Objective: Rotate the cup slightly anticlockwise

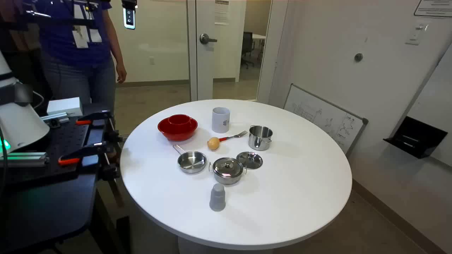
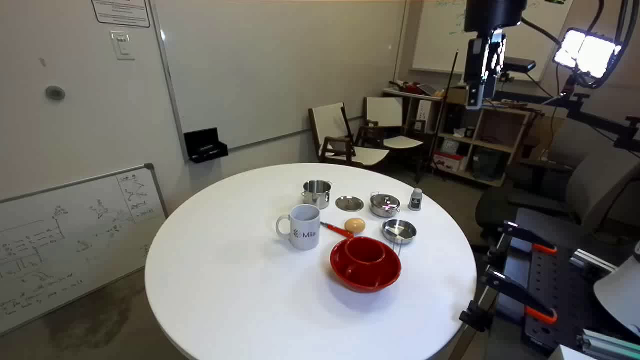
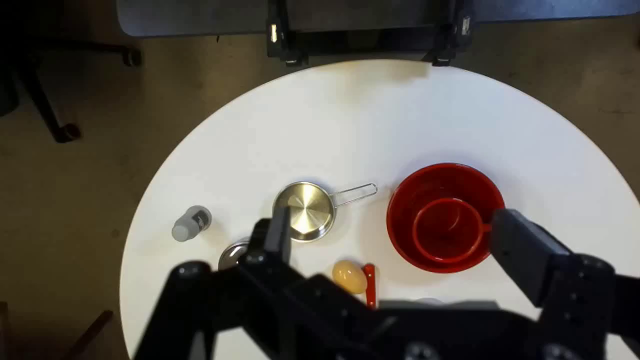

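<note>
The cup (image 2: 306, 220) is standing upright on the counter (image 2: 225, 300), well inside the rim. In an exterior view, its handle is pointing toward the left of the picture and its printed "Mila" logo is facing the camera. A fork (image 1: 235, 136) with a red handle is lying near the cup, and an egg (image 2: 355, 225) is resting just beside that handle. In an exterior view, a red bowl (image 1: 176, 135) is sitting to the left of the cup and holding a red cup (image 3: 447, 230); a deep steel pot (image 1: 260, 140) is standing to the right.

Farther out, a loose lid (image 1: 249, 160) is lying flat near a lidded pot (image 1: 227, 173). A small steel pan (image 3: 305, 207) is resting near the lidded pot, its wire handle pointing toward the bowl. A grey bottle-shaped item (image 1: 218, 199) is standing well apart from the cup.

The gripper (image 3: 395, 230) is hanging high, well apart from the cup and pointing downward. Its jaws are standing released, spread wide apart in the wrist view.

Beside the counter, a black bench (image 1: 46, 211) is carrying the white arm base (image 1: 21, 123). Behind the bench, a person (image 1: 63, 53) in a blue top is standing. A whiteboard (image 1: 323, 118) is leaning against the wall.
</note>
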Available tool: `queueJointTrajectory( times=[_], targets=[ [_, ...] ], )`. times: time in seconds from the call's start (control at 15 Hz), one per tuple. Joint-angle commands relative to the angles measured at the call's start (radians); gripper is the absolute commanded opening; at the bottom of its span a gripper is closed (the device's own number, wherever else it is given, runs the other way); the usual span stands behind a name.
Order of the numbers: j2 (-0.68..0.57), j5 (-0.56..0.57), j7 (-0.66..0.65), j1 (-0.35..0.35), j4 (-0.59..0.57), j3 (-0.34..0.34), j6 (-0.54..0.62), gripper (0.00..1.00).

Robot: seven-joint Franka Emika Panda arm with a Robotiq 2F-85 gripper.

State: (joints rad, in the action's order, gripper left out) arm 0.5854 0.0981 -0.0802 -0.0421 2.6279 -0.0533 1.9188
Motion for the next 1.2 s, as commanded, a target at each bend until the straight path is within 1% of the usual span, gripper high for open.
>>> queueJointTrajectory(
  times=[0.0, 0.27, 0.4, 0.53, 0.73, 0.93, 1.13],
  targets=[
    [0.0, 0.004, -0.004, 0.009, -0.001, 0.008, -0.002, 1.0],
    [-0.046, 0.002, 0.015, 0.027, -0.011, 0.004, 0.056, 1.0],
    [-0.093, 0.0, 0.008, 0.038, -0.024, -0.004, 0.097, 1.0],
    [-0.147, 0.002, 0.006, 0.046, -0.027, -0.007, 0.17, 1.0],
    [-0.237, 0.037, 0.014, 0.046, -0.027, -0.017, 0.314, 1.0],
    [-0.344, 0.07, 0.008, 0.035, -0.049, -0.019, 0.397, 1.0],
    [-0.452, 0.051, 0.029, 0.045, -0.078, -0.006, 0.463, 1.0]
  ],
)
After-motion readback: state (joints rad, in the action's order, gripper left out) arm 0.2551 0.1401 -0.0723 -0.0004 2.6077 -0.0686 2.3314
